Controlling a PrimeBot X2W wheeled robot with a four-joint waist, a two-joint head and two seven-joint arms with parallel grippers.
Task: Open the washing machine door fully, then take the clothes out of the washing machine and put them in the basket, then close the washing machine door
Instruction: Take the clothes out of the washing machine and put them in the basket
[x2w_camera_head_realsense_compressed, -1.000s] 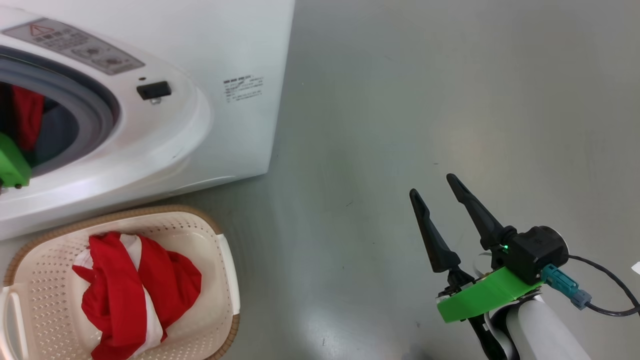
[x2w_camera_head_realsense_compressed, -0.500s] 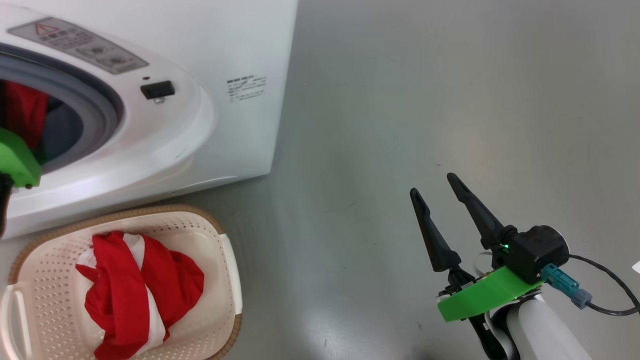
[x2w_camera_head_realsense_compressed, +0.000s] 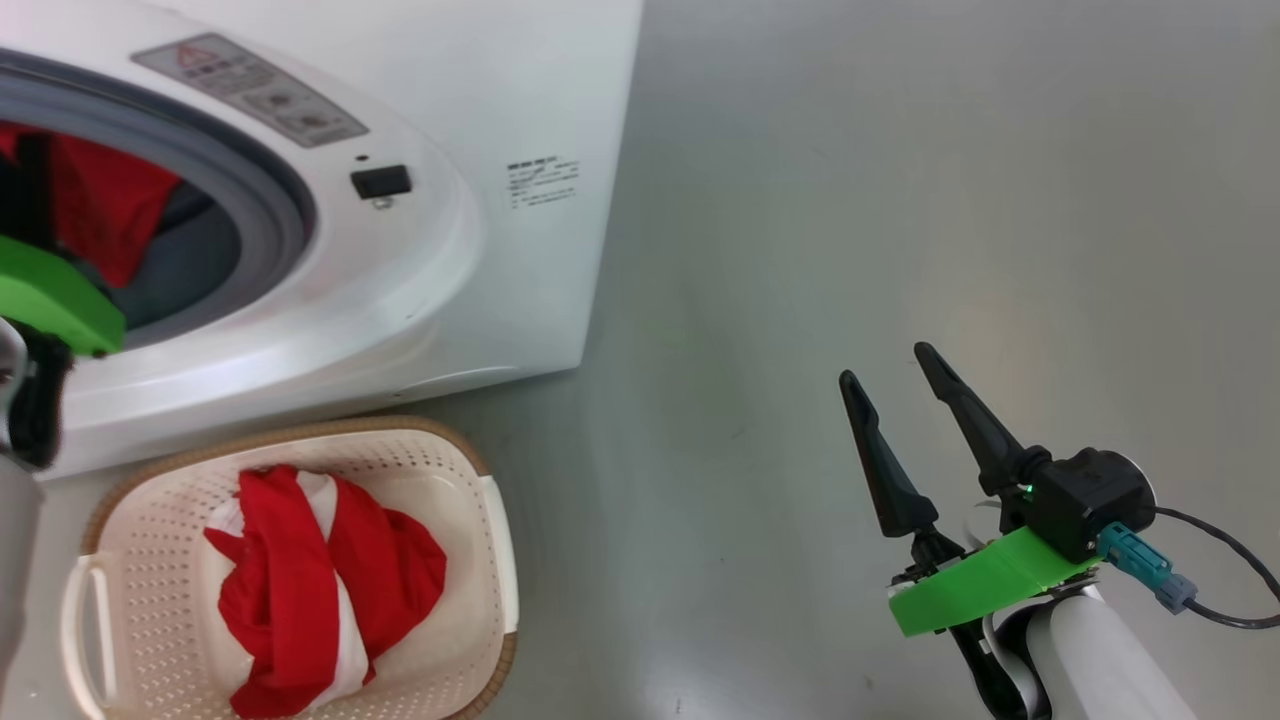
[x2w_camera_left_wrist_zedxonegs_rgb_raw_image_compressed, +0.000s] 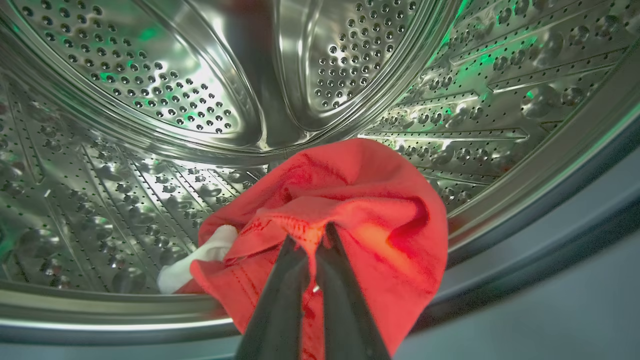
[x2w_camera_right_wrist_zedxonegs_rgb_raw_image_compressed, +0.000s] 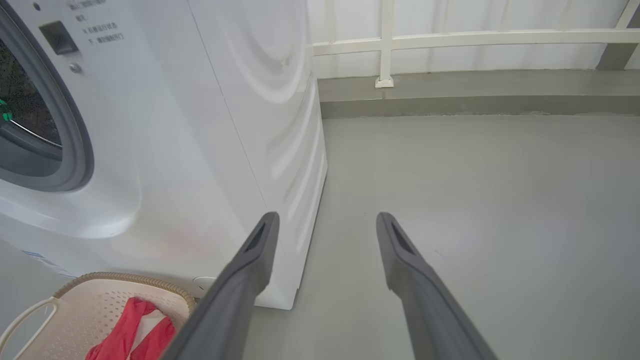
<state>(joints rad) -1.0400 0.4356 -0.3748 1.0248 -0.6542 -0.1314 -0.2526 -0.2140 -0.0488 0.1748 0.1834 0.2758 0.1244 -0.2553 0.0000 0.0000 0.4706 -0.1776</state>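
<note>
Washing machine (x2w_camera_head_realsense_compressed: 420, 300) mouth open. Red clothes (x2w_camera_head_realsense_compressed: 300, 590) heaped in basket (x2w_camera_head_realsense_compressed: 480, 470) at 7 o'clock. Left gripper (x2w_camera_left_wrist_zedxonegs_rgb_raw_image_compressed: 310, 234) fingers pinched on another red garment (x2w_camera_left_wrist_zedxonegs_rgb_raw_image_compressed: 360, 190) inside drum (x2w_camera_left_wrist_zedxonegs_rgb_raw_image_compressed: 150, 100). Right gripper (x2w_camera_head_realsense_compressed: 885, 362) fingers spread, empty, 4 o'clock above floor (x2w_camera_head_realsense_compressed: 800, 200). Remaining, likely: carry garment to basket, shut door

Grey floor (x2w_camera_head_realsense_compressed: 800, 250) bearing washing machine (x2w_camera_head_realsense_compressed: 500, 100), basket (x2w_camera_head_realsense_compressed: 150, 560)

floor (x2w_camera_head_realsense_compressed: 800, 250): grey, smooth | railing (x2w_camera_right_wrist_zedxonegs_rgb_raw_image_compressed: 475, 37): white, far side | curb (x2w_camera_right_wrist_zedxonegs_rgb_raw_image_compressed: 475, 95): grey, beneath railing
</note>
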